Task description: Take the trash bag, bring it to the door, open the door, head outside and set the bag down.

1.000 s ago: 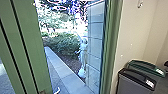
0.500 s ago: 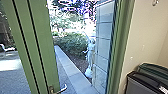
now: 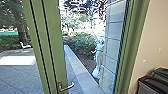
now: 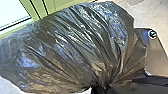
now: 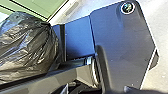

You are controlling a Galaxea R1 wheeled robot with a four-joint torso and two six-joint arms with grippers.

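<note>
Down by the robot's base, just beside the wide dark plate [image 5: 122, 47], was the trash bag [image 4: 75, 47], and honestly the left arm looked like the nearer one. It loomed huge right in front of the left wrist, its pleats all drawing together toward that arm and the fat belly fanning out the other way, so I'd have called its long axis gathered end to belly. My read was that the left arm had carrying duty, but I couldn't tell whether the left gripper was wide, narrow or clamped on the plastic. Same for the right gripper, no idea.

The lever handle [image 3: 67, 87] sat ahead, a touch left of centre, so the bag's bulk could've fouled a reach for it. Couldn't tell if the door was shut or ajar either.

Material-wise: thin, shiny black film, all sharp creases; smooth green uprights [image 3: 52, 45] with dark grooves; a bent, pale metal-looking lever. Outside there was a straight, flat-topped ledge [image 3: 78, 67], a shaggy rounded hedge [image 3: 81, 43] and a slim pale statue [image 3: 98, 56]. Boxy dark bin [image 3: 149, 86] indoors, right side.
</note>
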